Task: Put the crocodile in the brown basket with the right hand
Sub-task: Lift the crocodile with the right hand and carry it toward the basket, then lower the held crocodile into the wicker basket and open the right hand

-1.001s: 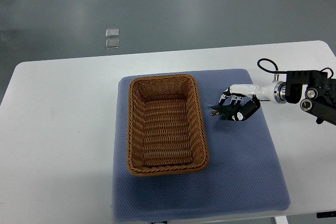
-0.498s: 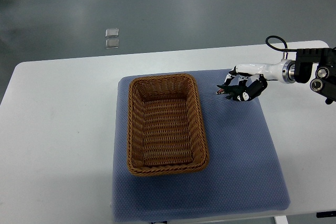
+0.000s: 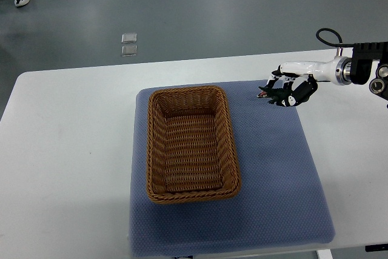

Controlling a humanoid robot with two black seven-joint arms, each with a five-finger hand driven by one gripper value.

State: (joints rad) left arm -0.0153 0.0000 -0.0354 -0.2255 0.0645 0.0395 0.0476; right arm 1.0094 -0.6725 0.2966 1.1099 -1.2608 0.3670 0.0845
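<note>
Lift underway | right hand (image 3: 292,89) clamps crocodile (image 3: 275,96), rising toward upper right | basket (image 3: 233,145) at centre still empty, carry-over next

No text, label, brand, number or sign can be read anywhere in this top view of the scene.

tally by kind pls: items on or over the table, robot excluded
basket: 1 (brown wicker, nothing in it)
mat: 1 (blue, under the basket)
crocodile: 1 (dark toy, held in the right hand over the mat's far right corner)
Total: 3
</note>
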